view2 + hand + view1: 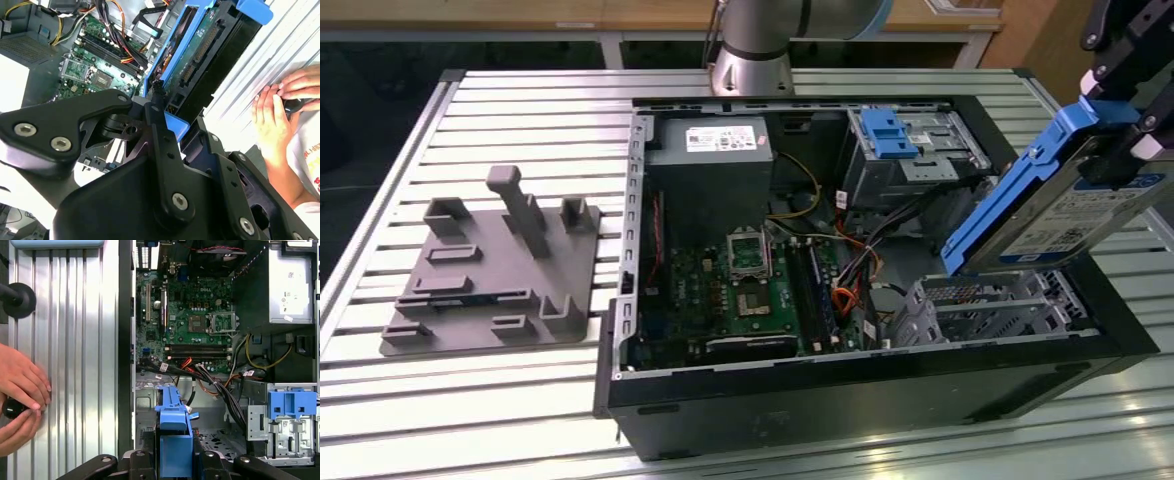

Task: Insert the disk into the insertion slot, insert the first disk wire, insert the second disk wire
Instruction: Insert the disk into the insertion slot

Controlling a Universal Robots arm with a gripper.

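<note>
A slatted metal worktop (520, 110) carries an open black computer case (854, 390) lying on its side. Off the case on the exterior view's left sits a grey fixture plate (487, 270) with upright posts. The silver robot arm (754, 45) rises behind the case's far wall.

Inside the case, the power supply (714, 150) lies at the far end and the green motherboard (747, 290) fills the middle. A bundle of orange, red and black cables (847, 270) runs beside the board. At the case's far corner, on the exterior view's right, stands the taller cage (921, 160) with its blue clip (887, 130).

The insertion slot (994, 305) – the low perforated silver bay – sits in the case's near corner on that same side. The disk (1067, 200) hangs tilted in the air above it, its lower end near the slot's top, not yet inside.

The end effector (175, 460) is clamped on the disk's blue carrier, one black finger on each side.

Outside the case, in the first wrist view, a person's hands (20, 390) rest on the worktop around a small dark object.
</note>
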